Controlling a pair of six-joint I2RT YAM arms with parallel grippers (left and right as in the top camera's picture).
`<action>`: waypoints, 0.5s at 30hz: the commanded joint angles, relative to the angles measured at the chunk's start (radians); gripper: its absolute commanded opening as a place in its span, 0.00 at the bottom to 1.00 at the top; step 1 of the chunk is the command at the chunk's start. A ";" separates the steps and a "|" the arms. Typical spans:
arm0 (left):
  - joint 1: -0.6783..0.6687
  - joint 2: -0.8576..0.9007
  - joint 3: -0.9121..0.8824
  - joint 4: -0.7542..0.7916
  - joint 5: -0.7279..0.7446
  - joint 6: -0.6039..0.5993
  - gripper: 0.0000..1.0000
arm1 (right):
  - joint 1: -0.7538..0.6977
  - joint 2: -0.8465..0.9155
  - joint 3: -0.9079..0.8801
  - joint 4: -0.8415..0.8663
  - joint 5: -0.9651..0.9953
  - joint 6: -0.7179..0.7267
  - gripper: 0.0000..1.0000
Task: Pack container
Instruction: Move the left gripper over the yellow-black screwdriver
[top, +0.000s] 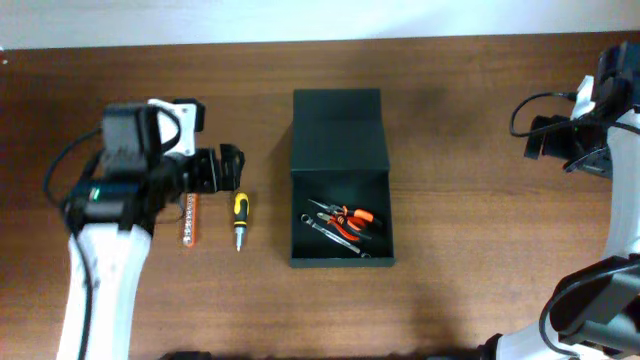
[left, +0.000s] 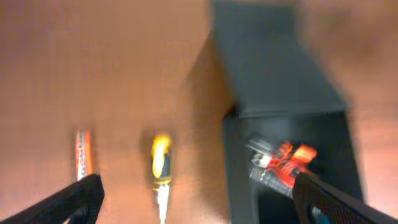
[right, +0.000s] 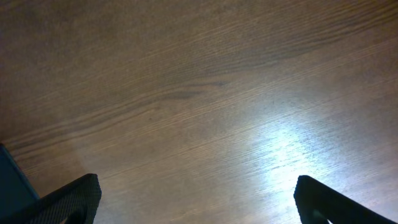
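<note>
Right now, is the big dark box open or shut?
Open. The container has its lid swung back, and the overhead view looks straight inside, where orange-handled pliers and a silver wrench lie on the bottom.

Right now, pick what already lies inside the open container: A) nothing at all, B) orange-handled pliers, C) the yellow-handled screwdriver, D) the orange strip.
B: the overhead view shows orange-handled pliers lying inside the container, while the screwdriver and the orange strip lie on the table to the side of it.
</note>
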 joint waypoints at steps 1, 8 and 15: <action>-0.008 0.165 0.094 -0.130 -0.138 -0.131 0.99 | -0.002 -0.006 0.001 0.001 -0.002 0.009 0.99; -0.024 0.284 0.109 -0.222 -0.184 -0.139 0.99 | -0.002 -0.006 0.001 0.002 -0.002 0.009 0.99; -0.148 0.333 0.108 -0.189 -0.338 -0.196 0.99 | -0.002 -0.006 0.001 0.002 -0.002 0.009 0.99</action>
